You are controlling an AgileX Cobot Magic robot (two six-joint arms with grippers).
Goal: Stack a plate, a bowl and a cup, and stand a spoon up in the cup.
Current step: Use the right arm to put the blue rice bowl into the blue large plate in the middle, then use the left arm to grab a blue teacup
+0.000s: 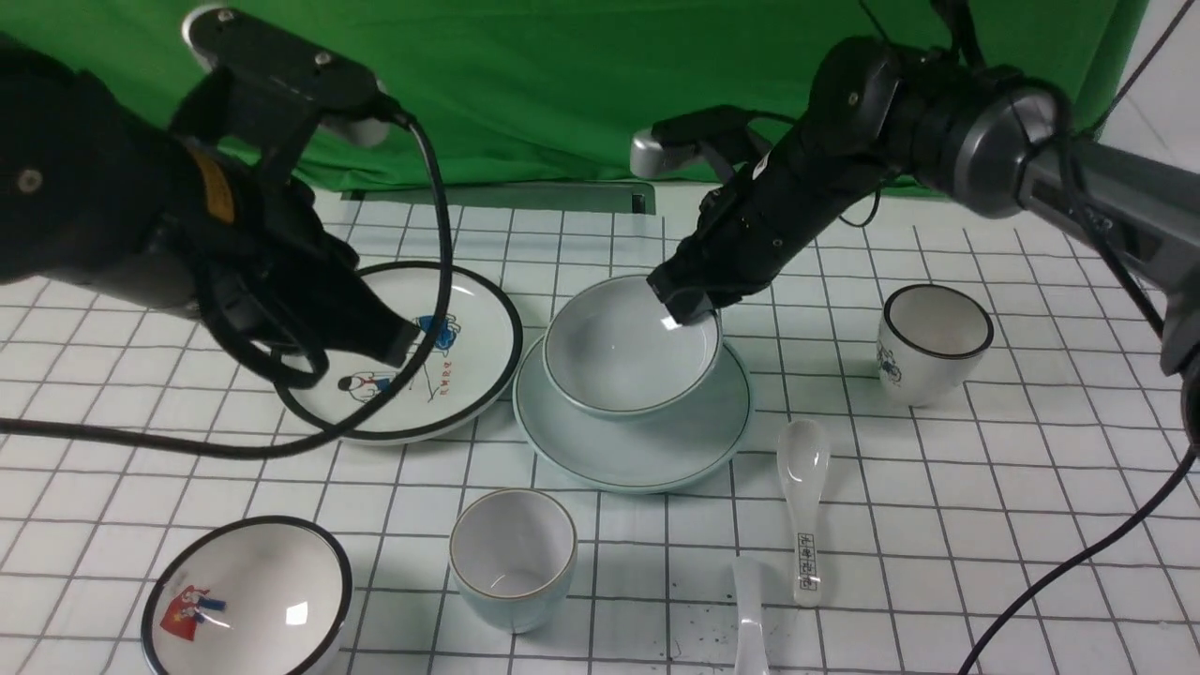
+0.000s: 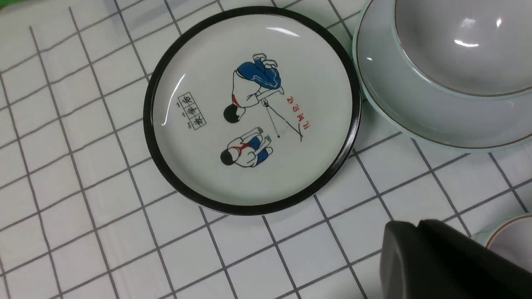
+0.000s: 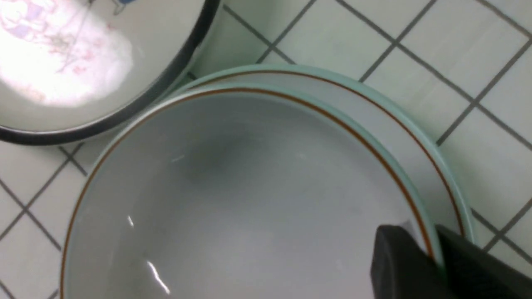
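Green cloth (image 1: 562,94) backs your white gridded counter (image 1: 984,487), where your right fingers (image 3: 399,265) pinch the far-right rim of the bowl (image 1: 628,352), which sits on the plate (image 1: 647,450); your left fingers (image 2: 436,261) hover above the cartoon plate (image 2: 249,108), closed; cup (image 1: 513,558) and spoon (image 1: 750,619) rest nearer you

Robotics lab: green backdrop (image 1: 562,84), gridded tabletop (image 1: 937,487).

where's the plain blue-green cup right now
Front view: the cup stands near the front edge, before the plate, right of the figured bowl.
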